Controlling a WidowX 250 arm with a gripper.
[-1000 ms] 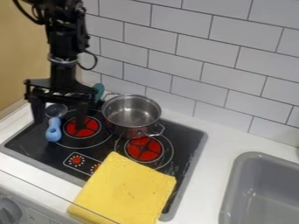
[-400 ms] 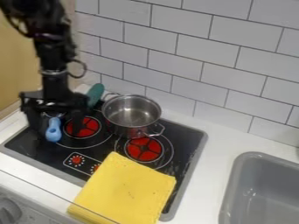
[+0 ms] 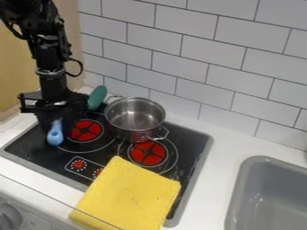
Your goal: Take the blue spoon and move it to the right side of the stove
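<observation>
At the left of the stove, the black gripper (image 3: 55,123) hangs low over the back-left burner's left side. Its fingers are shut on the blue spoon (image 3: 55,135), one on either side of it. The spoon's rounded blue handle end sticks out below them toward the front, while its other end is hidden under the gripper. The black stove top (image 3: 36,150) has red burners, and its right side lies beyond the pot and the yellow cloth.
A metal pot (image 3: 135,117) stands at the back of the stove. A green utensil (image 3: 97,97) lies behind it to the left. The yellow cloth (image 3: 129,195) covers the front right part. A grey sink (image 3: 269,197) is at the far right, by the tiled wall (image 3: 210,58).
The gripper has come down and slightly left, and its fingers have drawn together around the spoon. More of the green utensil shows. The spoon, pot and cloth have stayed put.
</observation>
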